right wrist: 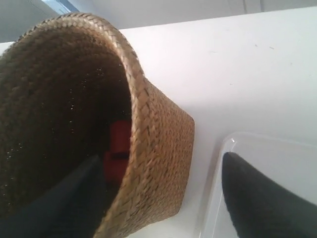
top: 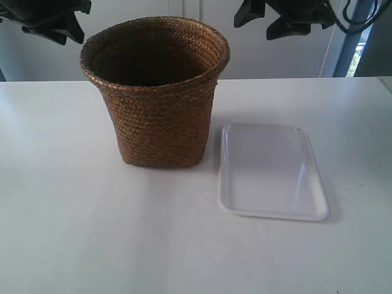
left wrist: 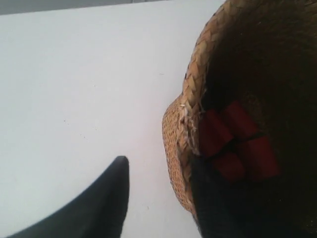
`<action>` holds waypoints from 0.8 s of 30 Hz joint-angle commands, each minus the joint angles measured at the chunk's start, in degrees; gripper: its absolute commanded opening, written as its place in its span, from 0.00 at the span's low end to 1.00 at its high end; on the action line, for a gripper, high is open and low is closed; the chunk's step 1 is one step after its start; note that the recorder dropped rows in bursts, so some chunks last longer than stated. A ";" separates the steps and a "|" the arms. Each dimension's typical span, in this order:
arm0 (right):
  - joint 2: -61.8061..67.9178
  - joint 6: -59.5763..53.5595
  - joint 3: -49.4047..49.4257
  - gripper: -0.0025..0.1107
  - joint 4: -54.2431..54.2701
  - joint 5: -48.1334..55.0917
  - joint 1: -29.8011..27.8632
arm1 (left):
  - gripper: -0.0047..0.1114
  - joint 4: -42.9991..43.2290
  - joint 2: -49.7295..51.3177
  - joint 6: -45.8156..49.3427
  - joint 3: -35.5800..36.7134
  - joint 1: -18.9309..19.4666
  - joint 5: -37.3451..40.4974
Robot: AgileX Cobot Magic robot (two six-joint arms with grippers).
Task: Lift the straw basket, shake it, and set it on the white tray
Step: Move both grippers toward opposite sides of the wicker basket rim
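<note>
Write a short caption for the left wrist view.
Over the rim of the basket: red pieces lie inside, with the white table beside it.

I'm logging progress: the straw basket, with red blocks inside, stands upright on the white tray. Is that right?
Not quite. The straw basket stands upright with red blocks inside, but on the table beside the white tray, not on it. The exterior view shows this.
</note>
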 commanded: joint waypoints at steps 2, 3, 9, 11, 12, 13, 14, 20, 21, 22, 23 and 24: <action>3.50 -0.68 -0.24 0.63 0.55 -1.00 0.13 | 0.56 -1.21 2.42 0.26 -0.14 0.07 -0.92; 3.74 -0.68 -0.24 0.63 0.68 -1.36 0.20 | 0.57 -1.09 2.53 0.26 -0.14 0.07 -1.62; 3.85 -1.97 -0.78 0.63 2.71 -2.05 0.20 | 0.57 -1.58 2.53 0.26 -0.14 0.07 -3.96; 3.85 -2.11 -1.17 0.63 3.73 -1.80 0.25 | 0.57 -2.61 2.53 0.26 -0.14 0.07 -4.47; 3.85 -2.23 -1.44 0.64 4.34 -1.80 0.25 | 0.57 -2.71 2.53 0.26 -0.14 0.07 -4.58; 3.85 -2.23 -1.85 0.64 4.46 -1.56 0.25 | 0.57 -2.71 2.53 0.26 -0.14 0.07 -4.86; 3.85 -2.23 -1.97 0.64 4.46 -1.56 0.25 | 0.57 -2.71 2.53 0.26 -0.14 0.07 -4.86; 4.72 -2.28 -1.97 0.66 4.60 -3.39 2.18 | 0.57 -5.04 4.06 0.27 -0.14 -0.14 -3.84; 5.13 -2.62 -2.10 0.67 4.60 -3.52 2.63 | 0.57 -5.04 4.46 0.27 -0.14 -0.30 -3.85; 5.51 -2.99 -2.21 0.68 4.60 -3.52 2.99 | 0.57 -5.04 4.66 0.27 -0.14 -0.59 -3.85; 5.86 -3.09 -2.24 0.68 4.60 -3.56 3.32 | 0.57 -5.04 4.96 0.27 -0.14 -0.56 -3.85; 6.23 -3.09 -2.34 0.68 4.60 -3.66 3.71 | 0.57 -5.04 5.04 0.27 -0.14 -0.96 -3.85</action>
